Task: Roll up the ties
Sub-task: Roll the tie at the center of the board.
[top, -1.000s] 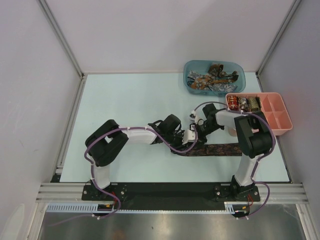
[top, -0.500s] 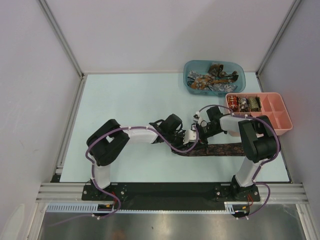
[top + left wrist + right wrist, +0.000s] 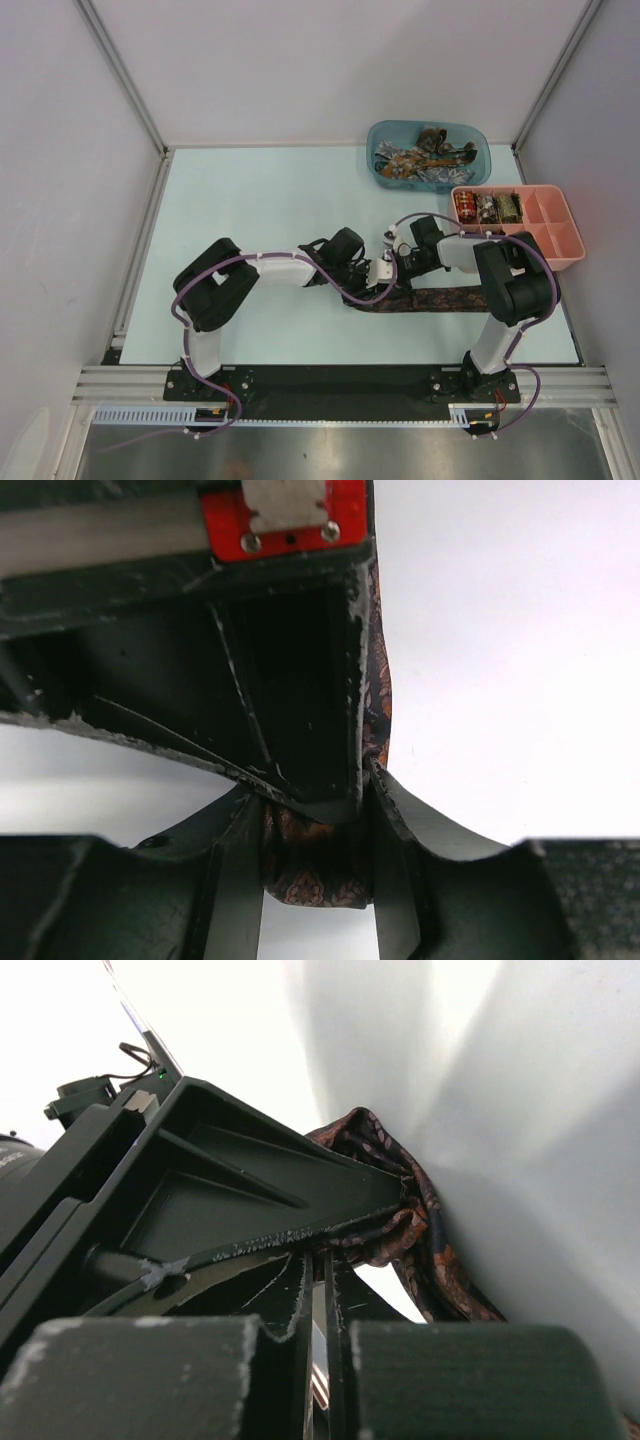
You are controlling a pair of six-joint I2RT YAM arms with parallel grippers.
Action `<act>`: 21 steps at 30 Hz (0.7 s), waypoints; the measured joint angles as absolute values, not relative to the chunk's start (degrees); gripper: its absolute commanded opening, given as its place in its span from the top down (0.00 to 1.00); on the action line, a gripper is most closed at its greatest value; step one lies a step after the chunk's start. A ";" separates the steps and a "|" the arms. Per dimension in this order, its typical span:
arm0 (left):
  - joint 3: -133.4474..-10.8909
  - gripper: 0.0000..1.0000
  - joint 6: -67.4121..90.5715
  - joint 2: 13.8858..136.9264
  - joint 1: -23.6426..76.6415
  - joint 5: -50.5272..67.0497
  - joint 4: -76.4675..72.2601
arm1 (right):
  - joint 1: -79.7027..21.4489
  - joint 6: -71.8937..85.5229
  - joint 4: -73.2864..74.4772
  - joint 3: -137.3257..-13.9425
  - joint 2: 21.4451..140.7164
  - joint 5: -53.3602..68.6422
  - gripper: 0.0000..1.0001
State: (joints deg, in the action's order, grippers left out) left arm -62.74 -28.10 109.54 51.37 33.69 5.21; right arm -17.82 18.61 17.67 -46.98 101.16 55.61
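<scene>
**Right gripper (image 3: 392,262) closes next to the left gripper (image 3: 372,277) at the tie's rolled end**

Compared with a second ago, the right arm's wrist has hardly moved in the top view, and both grippers still crowd the same spot. The left arm and the tie (image 3: 445,299) look unmoved.

The tie lies flat in the lower middle of the frame, running right from the grippers along the counter (image 3: 260,200). Its left end is bunched up. In the left wrist view that bundle sits between the left gripper's fingers at a medium width, so my guess is it's holding the roll in shape. The right gripper's jaws are almost together with fabric right at their tips. I can't tell if a fold is actually pinched. It probably came in to tuck or take over the roll.

For room, the tie sits close to the counter's lower edge, near the arm bases. The pink tray (image 3: 560,235), with rolled ties (image 3: 485,207) in it, is just beside the right arm's elbow. The blue tub (image 3: 478,140) of loose ties (image 3: 420,158) is at upper right, well apart. Plenty of bare counter runs toward the upper left.
</scene>
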 measured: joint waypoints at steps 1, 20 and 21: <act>-62.74 0.67 -28.10 109.51 51.37 33.69 5.21 | -17.58 18.15 18.15 -47.13 101.21 55.79 1.00; -59.07 0.18 -27.38 107.20 50.57 33.61 2.70 | -13.93 10.57 26.87 -49.41 102.45 53.82 1.00; -58.50 0.18 -27.18 106.72 50.30 33.63 2.70 | -13.80 10.28 27.40 -49.50 102.48 53.41 1.00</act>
